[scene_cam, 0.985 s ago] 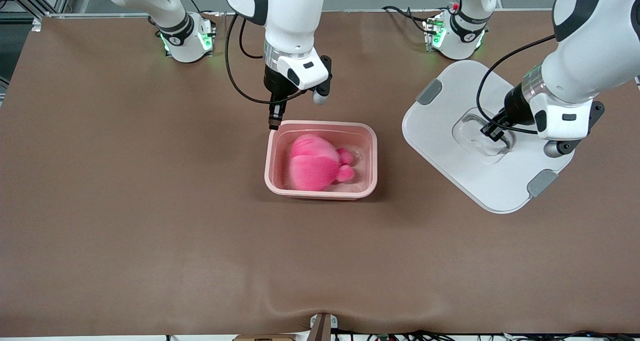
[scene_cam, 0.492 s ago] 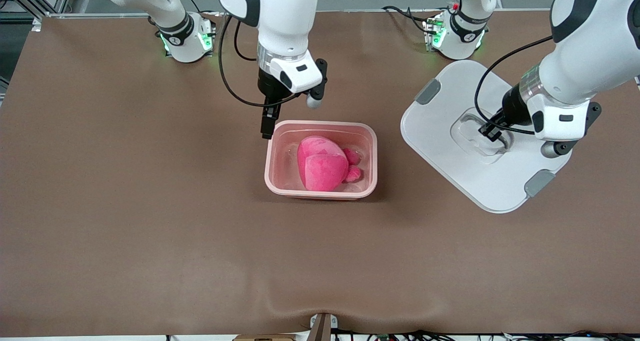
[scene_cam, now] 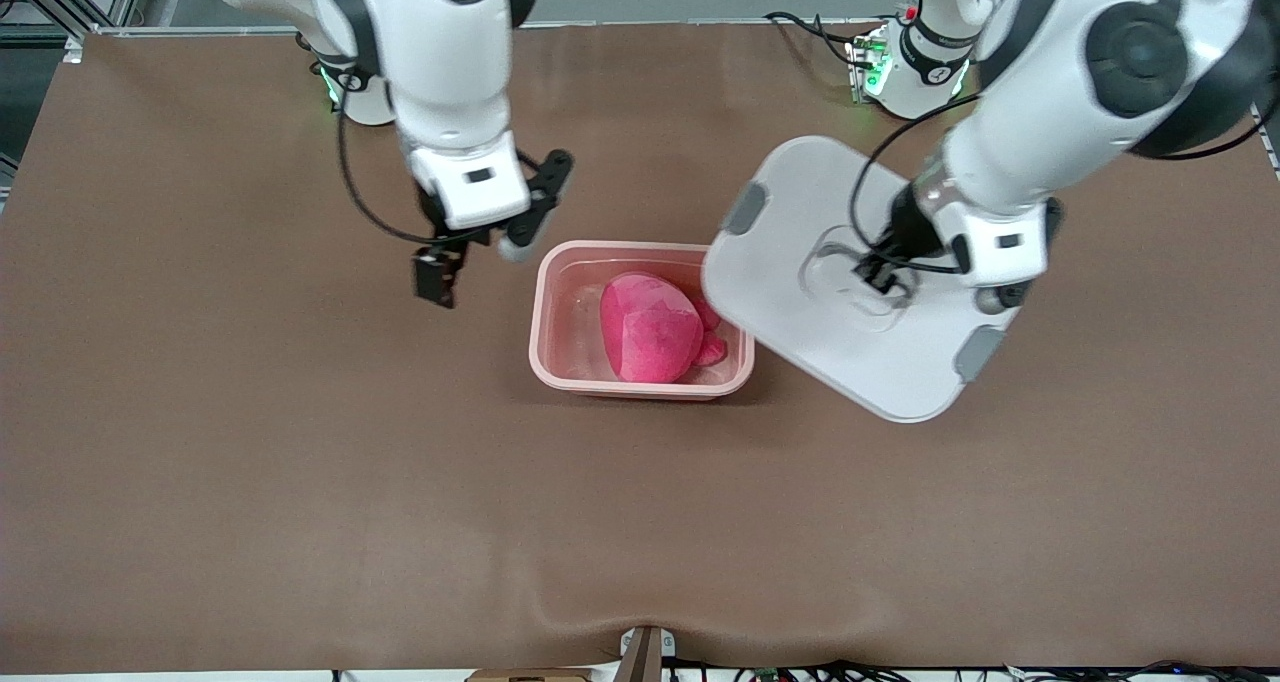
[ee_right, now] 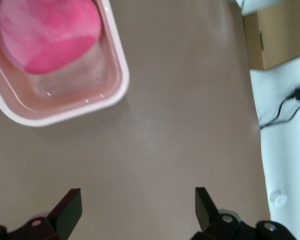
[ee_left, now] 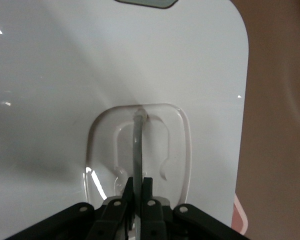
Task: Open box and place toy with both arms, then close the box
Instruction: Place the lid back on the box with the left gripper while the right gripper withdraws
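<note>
The box [scene_cam: 541, 314], a pink translucent tub, stands open mid-table with the hot-pink toy [scene_cam: 650, 337] lying inside it. Its white lid [scene_cam: 800, 212] with grey side clips hangs tilted in the air, one edge over the tub's rim at the left arm's end. My left gripper [scene_cam: 880, 272] is shut on the lid's clear handle [ee_left: 138, 130], jaws pinching it from both sides [ee_left: 138, 187]. My right gripper [scene_cam: 437, 280] is open and holds nothing, over bare table beside the tub toward the right arm's end. Its wrist view shows the tub [ee_right: 117, 87], the toy [ee_right: 50, 30] and wide-apart fingertips [ee_right: 137, 210].
A brown mat [scene_cam: 300, 482] covers the table. Both arm bases [scene_cam: 370, 87] [scene_cam: 905, 72] with green lights stand along the edge farthest from the front camera. In the right wrist view a cardboard box [ee_right: 285, 35] and a black cable [ee_right: 285, 107] lie off the table's edge.
My right gripper opened and drew away from the tub toward the right arm's end. My left arm carried the lid over to the tub's edge. The toy settled in the tub.
</note>
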### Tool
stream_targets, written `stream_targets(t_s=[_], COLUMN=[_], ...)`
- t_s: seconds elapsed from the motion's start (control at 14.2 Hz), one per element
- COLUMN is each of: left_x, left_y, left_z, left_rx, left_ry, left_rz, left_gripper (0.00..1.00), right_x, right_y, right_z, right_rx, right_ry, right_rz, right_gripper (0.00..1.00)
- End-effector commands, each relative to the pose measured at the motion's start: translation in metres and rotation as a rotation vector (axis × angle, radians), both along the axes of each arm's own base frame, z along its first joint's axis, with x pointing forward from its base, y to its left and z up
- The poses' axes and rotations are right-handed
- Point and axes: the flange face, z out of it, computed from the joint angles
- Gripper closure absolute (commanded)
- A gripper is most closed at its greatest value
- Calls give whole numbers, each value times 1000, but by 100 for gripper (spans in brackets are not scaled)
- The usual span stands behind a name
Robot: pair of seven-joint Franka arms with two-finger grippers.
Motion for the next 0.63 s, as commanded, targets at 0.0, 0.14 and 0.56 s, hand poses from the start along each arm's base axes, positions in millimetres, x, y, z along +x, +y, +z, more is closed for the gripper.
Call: stream_targets(t_s=[0.0,0.14,0.56], left_x=[3,3,-18], left_y=[-40,-62,-134], left_z=[-13,-23,-65], left_rx=[-38,-47,-37], left_ry=[-33,-54,-97], left_rz=[122,238,423], left_gripper=[100,100,100], right_x=[18,24,17], right_y=[-52,-87,-218], right_z=[12,26,52], right_rx=[22,98,273], right_ry=[13,14,85], right_rz=[-94,-216,-680], right_gripper=[0,0,0])
